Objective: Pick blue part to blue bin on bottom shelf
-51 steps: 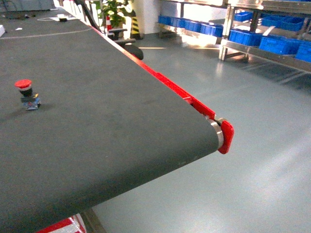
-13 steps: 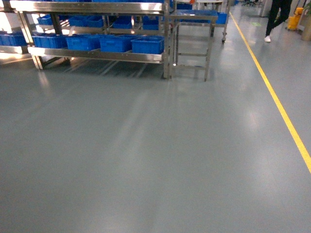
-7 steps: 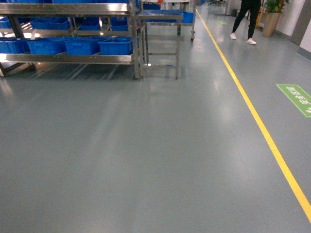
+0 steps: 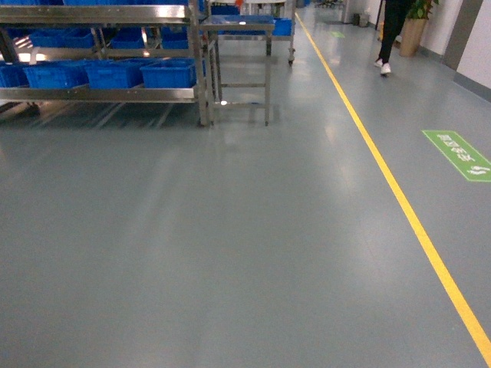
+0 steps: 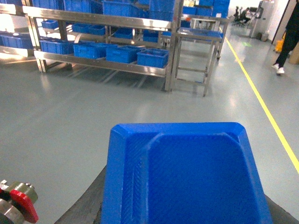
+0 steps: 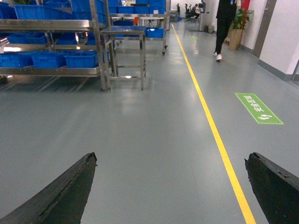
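Note:
A blue tray-shaped part (image 5: 187, 172) fills the lower half of the left wrist view. My left gripper (image 5: 187, 191) is shut on it, with dark fingers (image 5: 86, 203) showing at its sides. Far across the floor, the steel rack's bottom shelf (image 5: 103, 64) carries a row of blue bins (image 5: 152, 57). The same shelf (image 4: 100, 94) and bins (image 4: 167, 73) sit at the upper left of the head view. My right gripper (image 6: 170, 186) is open above bare floor, nothing between its fingers (image 6: 65, 191). Neither gripper shows in the head view.
A small steel table (image 4: 240, 31) stands right of the rack. A yellow floor line (image 4: 399, 199) runs along the right, with a green floor sign (image 4: 458, 153) beyond it. A person (image 4: 391, 31) walks far off. A red-and-metal piece (image 5: 18, 205) shows at the left wrist view's lower left.
The head view has swung from a dark conveyor belt to the open floor. Over the last second the rack has slid left in view and the yellow line has come further into view.

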`<state>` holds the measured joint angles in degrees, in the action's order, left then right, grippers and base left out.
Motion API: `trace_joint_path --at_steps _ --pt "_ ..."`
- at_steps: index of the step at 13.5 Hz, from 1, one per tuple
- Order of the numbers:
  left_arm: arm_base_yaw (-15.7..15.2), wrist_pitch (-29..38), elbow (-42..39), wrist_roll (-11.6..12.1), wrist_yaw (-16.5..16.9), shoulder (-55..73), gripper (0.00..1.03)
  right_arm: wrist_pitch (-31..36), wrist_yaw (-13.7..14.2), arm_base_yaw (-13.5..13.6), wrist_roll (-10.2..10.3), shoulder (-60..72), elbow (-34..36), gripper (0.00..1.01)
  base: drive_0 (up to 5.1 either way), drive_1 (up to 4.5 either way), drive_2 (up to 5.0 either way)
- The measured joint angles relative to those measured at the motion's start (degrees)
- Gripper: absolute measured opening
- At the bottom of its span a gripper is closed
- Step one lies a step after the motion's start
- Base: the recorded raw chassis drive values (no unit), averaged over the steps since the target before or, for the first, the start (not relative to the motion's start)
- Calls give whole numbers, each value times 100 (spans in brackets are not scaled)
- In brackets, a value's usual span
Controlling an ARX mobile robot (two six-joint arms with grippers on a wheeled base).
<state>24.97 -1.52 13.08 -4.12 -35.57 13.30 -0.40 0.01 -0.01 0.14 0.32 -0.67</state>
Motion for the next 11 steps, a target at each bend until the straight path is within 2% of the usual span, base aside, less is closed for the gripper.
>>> trace_joint_path --at_steps 11 --pt "4 -7 -4 0 0 20 43 13 2 0 2 0 0 98 2 422 -418"
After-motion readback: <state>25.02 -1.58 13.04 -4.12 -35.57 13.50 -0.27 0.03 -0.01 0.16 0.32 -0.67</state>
